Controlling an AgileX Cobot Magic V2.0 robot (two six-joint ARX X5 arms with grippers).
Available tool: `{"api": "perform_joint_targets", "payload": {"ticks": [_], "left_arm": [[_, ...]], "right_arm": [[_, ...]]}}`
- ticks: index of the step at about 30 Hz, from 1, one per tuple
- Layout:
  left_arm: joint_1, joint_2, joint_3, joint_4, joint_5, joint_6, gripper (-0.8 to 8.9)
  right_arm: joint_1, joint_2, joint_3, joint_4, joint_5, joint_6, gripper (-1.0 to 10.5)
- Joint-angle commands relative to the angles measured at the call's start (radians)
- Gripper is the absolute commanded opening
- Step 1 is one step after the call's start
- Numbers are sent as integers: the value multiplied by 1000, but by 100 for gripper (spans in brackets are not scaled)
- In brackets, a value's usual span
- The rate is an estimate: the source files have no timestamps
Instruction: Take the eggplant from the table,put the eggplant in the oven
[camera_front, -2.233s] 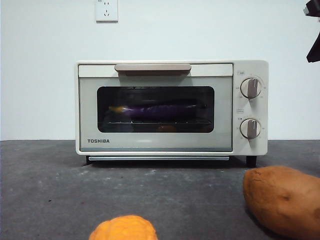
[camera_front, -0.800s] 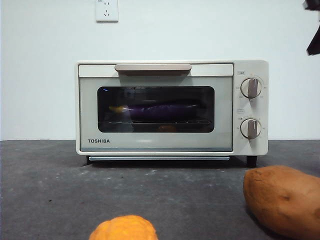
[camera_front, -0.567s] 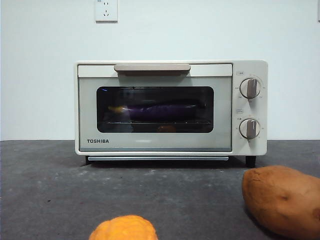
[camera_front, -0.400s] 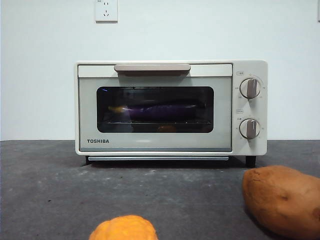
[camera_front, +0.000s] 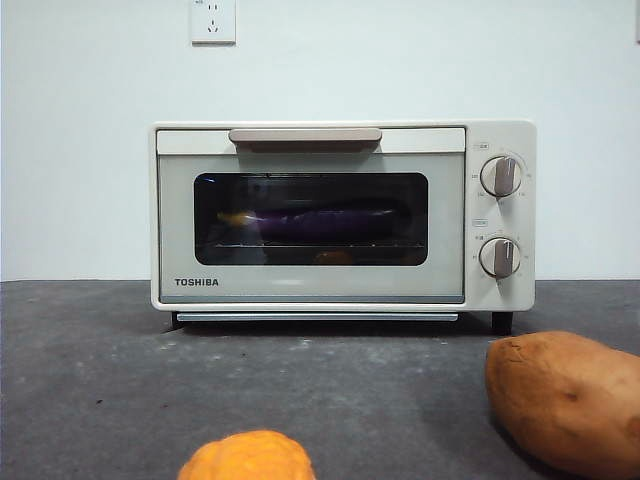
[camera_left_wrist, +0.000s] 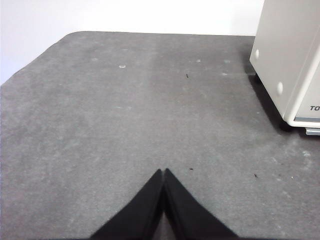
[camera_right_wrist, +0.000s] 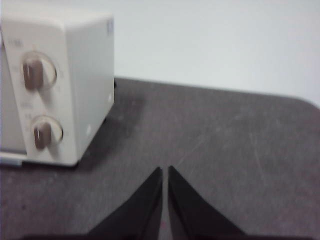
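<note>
Both tools closed — black tip gone from the corner; eggplant (camera_front: 325, 222) inside oven (camera_front: 340, 215).

The long purple eggplant (camera_front: 325, 222) lay flat on the rack inside the cream oven (camera_front: 342, 215). The oven door was shut. The oven stood on the dark grey counter (camera_front: 90, 370).

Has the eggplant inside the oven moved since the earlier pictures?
No. The eggplant lies at the same spot on the rack behind the window of the oven, still centred under the beige handle, door shut.
</note>
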Motion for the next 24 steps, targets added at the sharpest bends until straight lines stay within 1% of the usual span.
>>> {"api": "perform_joint_targets", "payload": {"ticks": [1, 4, 6, 8, 11, 24], "left_arm": [[2, 0, -22, -11, 0, 5, 6], [2, 0, -22, -11, 0, 5, 6], [2, 0, -22, -11, 0, 5, 6], [2, 0, -22, -11, 0, 5, 6], [2, 0, -22, -11, 0, 5, 6], [2, 0, -22, -11, 0, 5, 6]], "right_arm": [[-2, 0, -29, 10, -3, 40, 5], [-2, 0, -29, -59, -5, 43, 5], [-2, 0, -29, -85, -3, 60, 5], [-2, 0, -29, -79, -2, 73, 5], [-1, 0, -29, -65, 12, 71, 5], [-1, 0, -29, -62, 11, 71, 5]]}}
